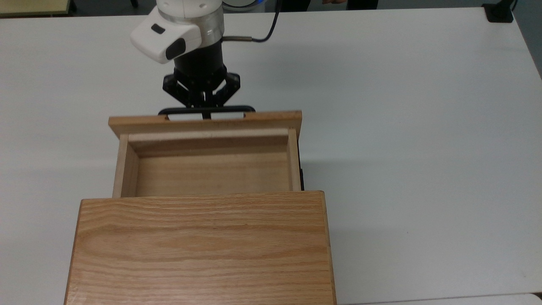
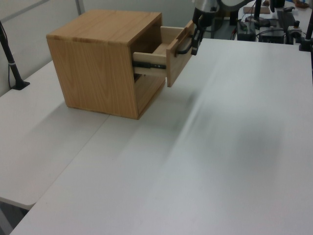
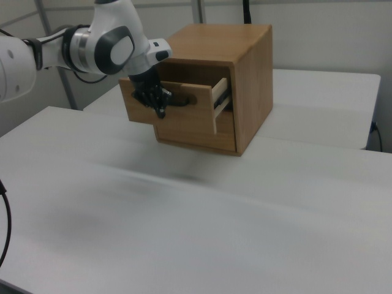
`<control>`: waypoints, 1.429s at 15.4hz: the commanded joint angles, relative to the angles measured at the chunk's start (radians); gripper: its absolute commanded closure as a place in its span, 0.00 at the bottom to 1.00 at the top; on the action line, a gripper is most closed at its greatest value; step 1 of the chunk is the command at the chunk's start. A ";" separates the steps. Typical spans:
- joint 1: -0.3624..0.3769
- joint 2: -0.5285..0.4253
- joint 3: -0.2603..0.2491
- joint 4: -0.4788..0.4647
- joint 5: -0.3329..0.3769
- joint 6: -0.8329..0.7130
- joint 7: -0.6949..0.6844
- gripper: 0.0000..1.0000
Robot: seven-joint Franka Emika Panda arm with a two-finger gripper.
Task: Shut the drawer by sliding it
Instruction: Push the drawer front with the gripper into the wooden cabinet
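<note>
The arm's last link is a glossy white, rounded plastic shell (image 1: 169, 36) with two small dark oval insets on its face, topped by a pale silver-grey ring. Below it sits a matte black cylindrical wrist section (image 1: 199, 63). A thin black cable (image 1: 264, 31) leaves a short metal plug on the side of the ring and curves away. The black two-finger gripper (image 1: 206, 113) spreads into angular, open-framed linkages on both sides. In the right view the arm (image 3: 113, 46) shows white rounded casings with a dark grey round joint cap.
</note>
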 commanded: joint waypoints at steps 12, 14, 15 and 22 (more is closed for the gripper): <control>0.001 0.217 -0.004 0.118 0.064 0.633 0.088 1.00; 0.001 0.217 -0.004 0.118 0.063 0.633 0.086 1.00; 0.001 0.211 -0.005 0.117 0.060 0.629 0.083 1.00; 0.001 0.088 -0.007 0.045 0.047 0.328 0.063 1.00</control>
